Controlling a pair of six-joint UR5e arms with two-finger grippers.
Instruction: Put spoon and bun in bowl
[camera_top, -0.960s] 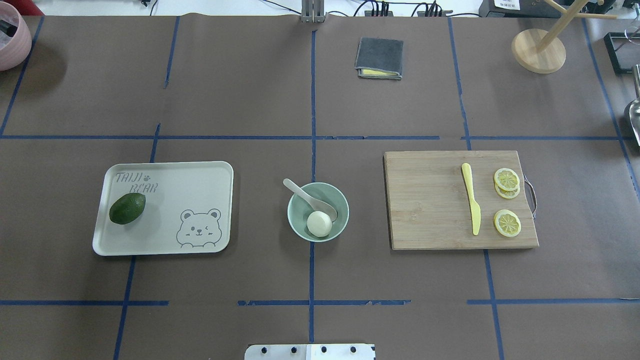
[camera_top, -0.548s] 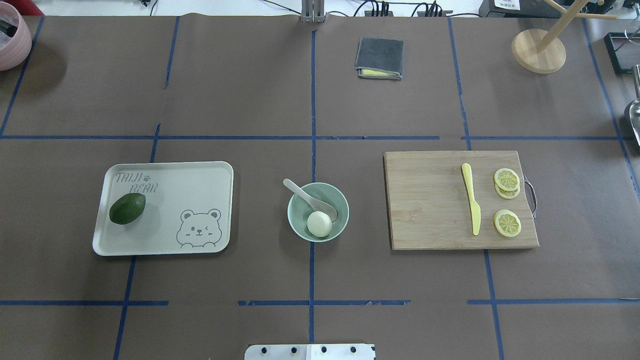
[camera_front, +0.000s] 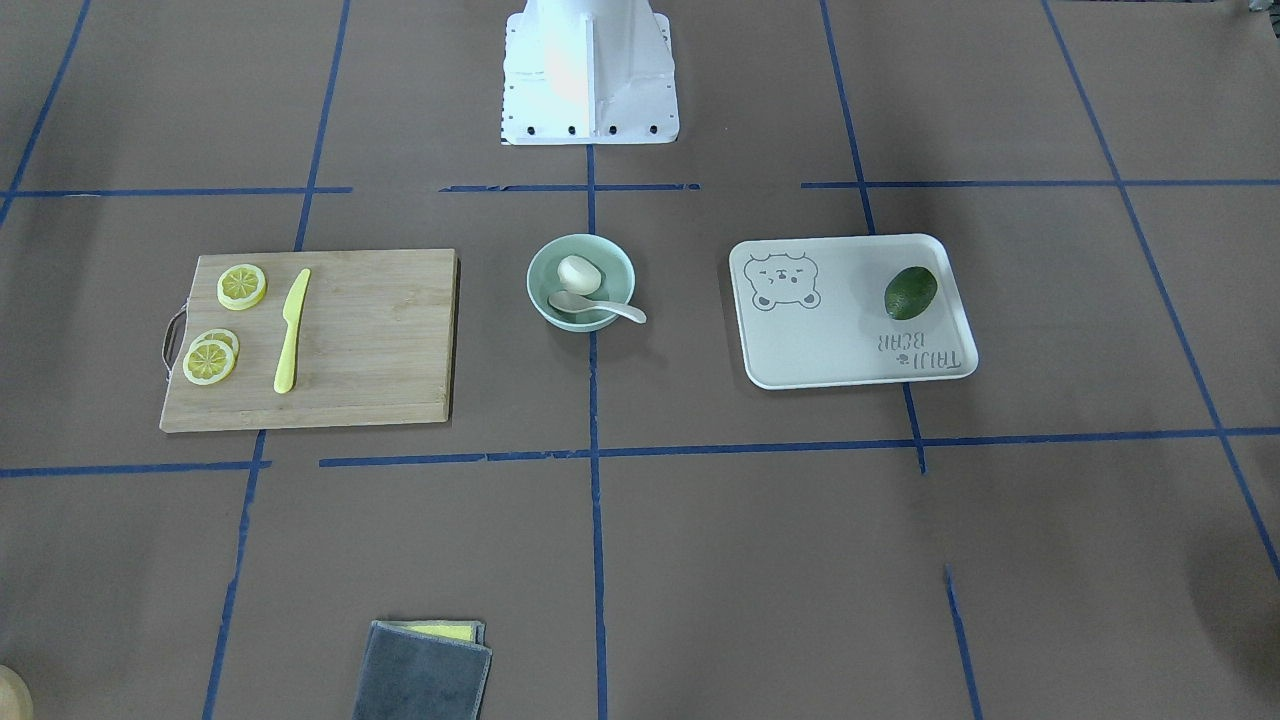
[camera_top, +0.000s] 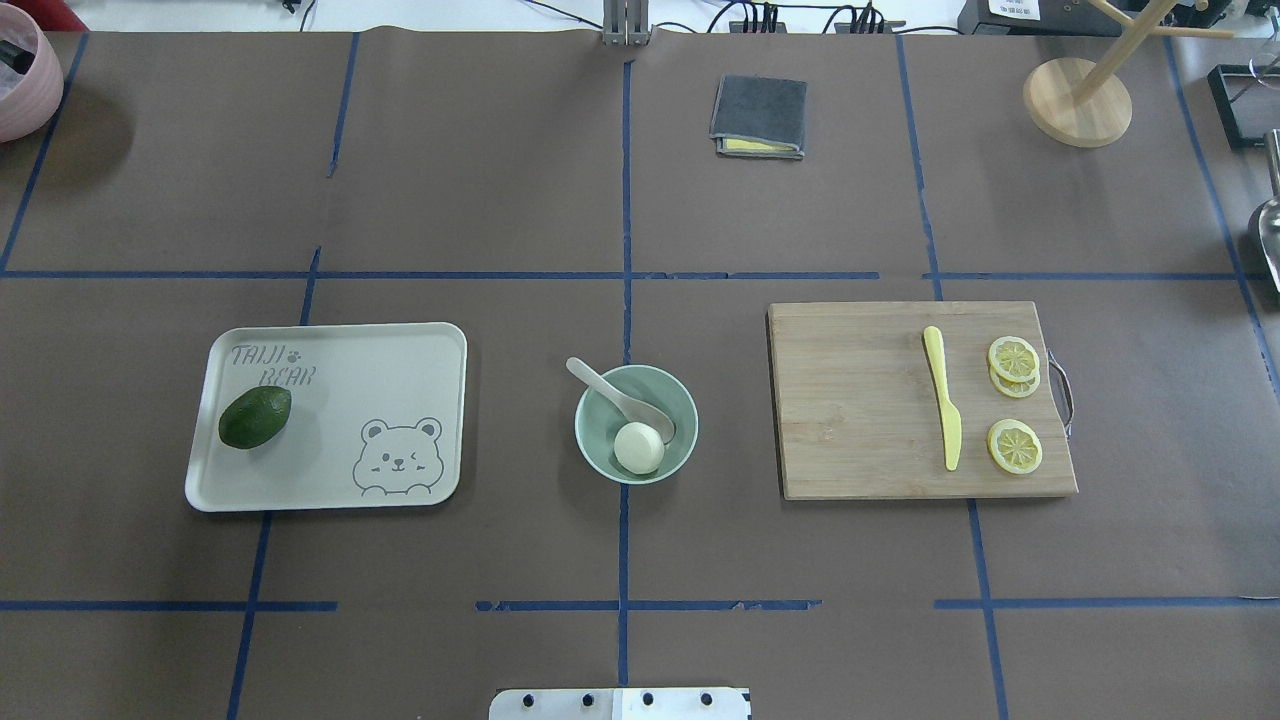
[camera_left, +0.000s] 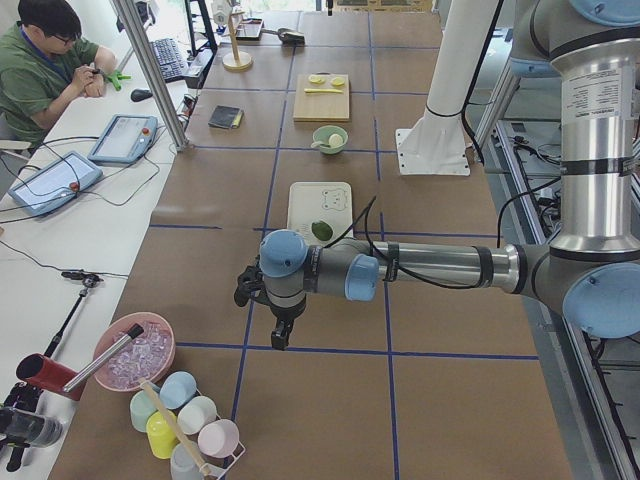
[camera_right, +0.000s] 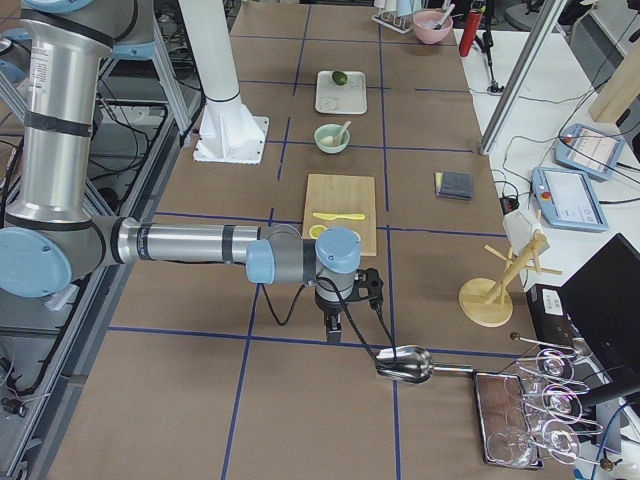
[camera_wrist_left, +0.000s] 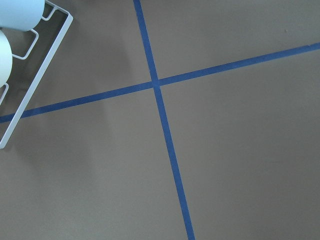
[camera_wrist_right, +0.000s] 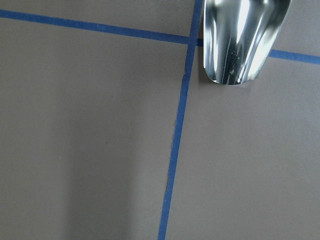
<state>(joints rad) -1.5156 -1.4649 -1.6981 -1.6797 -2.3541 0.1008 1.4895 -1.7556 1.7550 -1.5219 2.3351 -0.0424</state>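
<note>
The mint-green bowl stands at the table's middle. The white bun lies inside it at the near side. The off-white spoon rests with its scoop in the bowl and its handle over the far-left rim. The bowl, the bun and the spoon also show in the front-facing view. My left gripper hangs over the table's left part, seen only in the exterior left view. My right gripper hangs over the right part, seen in the exterior right view. I cannot tell whether either is open or shut.
A bear-print tray with an avocado lies left of the bowl. A wooden cutting board with a yellow knife and lemon slices lies right. A grey cloth is at the back. A metal scoop lies near the right gripper.
</note>
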